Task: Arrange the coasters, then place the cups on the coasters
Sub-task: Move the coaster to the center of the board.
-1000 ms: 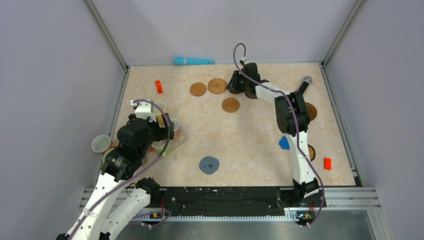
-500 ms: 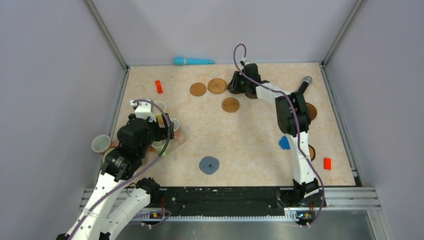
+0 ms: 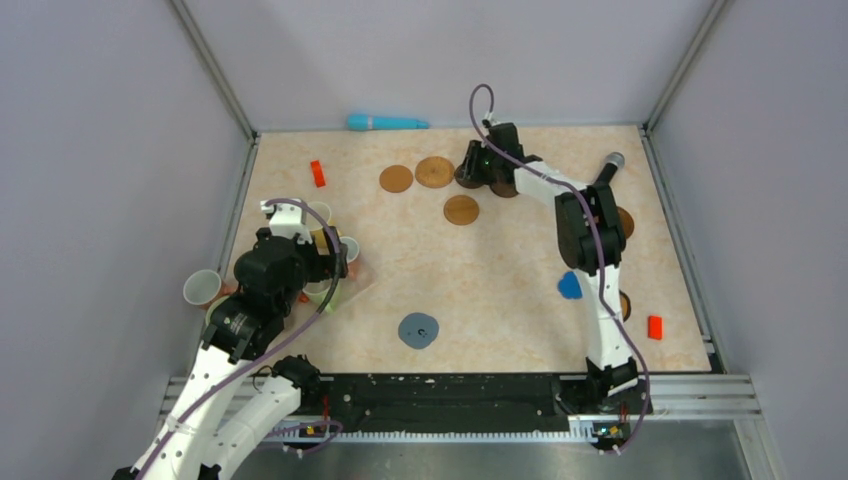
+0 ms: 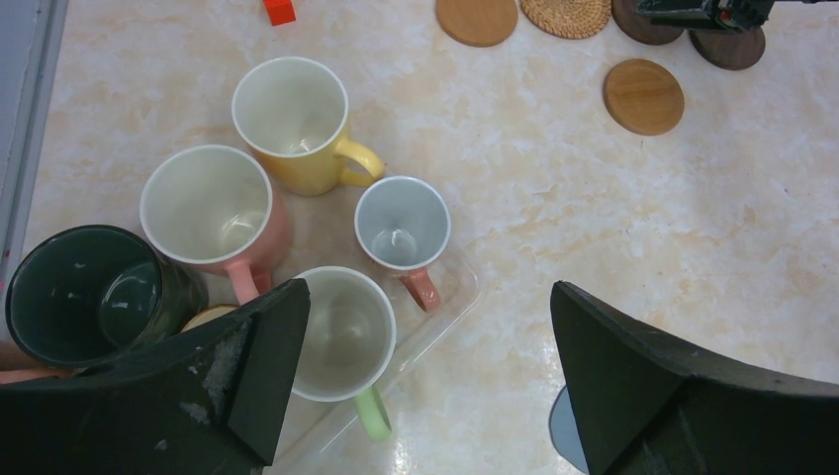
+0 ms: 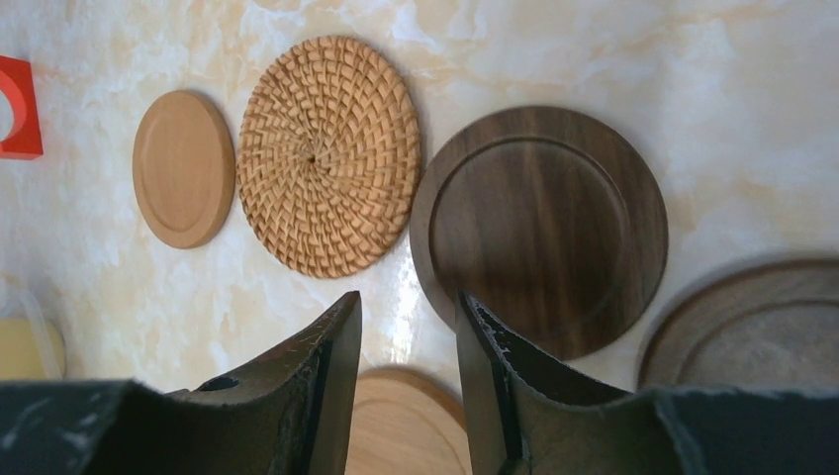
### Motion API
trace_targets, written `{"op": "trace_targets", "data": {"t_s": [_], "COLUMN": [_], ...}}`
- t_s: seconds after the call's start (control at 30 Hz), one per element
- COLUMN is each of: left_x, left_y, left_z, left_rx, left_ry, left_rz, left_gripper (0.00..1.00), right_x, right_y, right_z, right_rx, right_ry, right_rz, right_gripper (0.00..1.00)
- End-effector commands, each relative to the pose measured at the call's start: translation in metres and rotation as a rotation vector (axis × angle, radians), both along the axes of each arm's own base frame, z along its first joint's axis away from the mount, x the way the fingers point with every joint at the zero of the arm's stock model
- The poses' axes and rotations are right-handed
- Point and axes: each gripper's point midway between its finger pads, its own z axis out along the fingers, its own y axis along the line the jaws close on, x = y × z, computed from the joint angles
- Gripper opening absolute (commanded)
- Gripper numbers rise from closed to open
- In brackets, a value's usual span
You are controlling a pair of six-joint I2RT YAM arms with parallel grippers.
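just beyond the right gripper (image 5: 408, 299) lies the dark wooden coaster (image 5: 539, 223).

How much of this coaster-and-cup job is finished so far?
Barely started. Done: light coaster, woven coaster and dark coaster sit in a row. In hand: right gripper hovers empty above them. To do: grey coaster and blue coaster lie apart; cups are bunched below the open left gripper.

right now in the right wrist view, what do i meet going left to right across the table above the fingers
red block → pale wooden coaster → woven coaster → dark wooden coaster → second dark coaster, cut off at the right edge
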Motion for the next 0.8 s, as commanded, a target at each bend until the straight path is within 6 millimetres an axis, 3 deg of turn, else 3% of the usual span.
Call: {"op": "trace_targets", "data": {"t_s": [0.0,0.3,0.77], "left_x": [0.004,0.005,0.005], "left_y": [0.001,-0.002,-0.001], "left_z": [0.009,0.008,0.008], "left_rx": [-0.017,-0.019,-0.018], "left_ry": [-0.046,-0.039,-0.039], "left_rz": [0.017,0.005,0.006], "left_gripper": [0.97,0.97,0.97], "right_x": [-0.004,-0.031,-0.028], "right_y": [-0.016,-0.059,-0.101], "right_z": [0.056,0.035,0.001], "right_rx": [-0.015,-0.128,-0.207], "right_ry": [-0.074,-0.013,0.048], "right_rz": [-0.063,-0.191,-0.308], "right_gripper": [0.40,0.39,0.38]}}
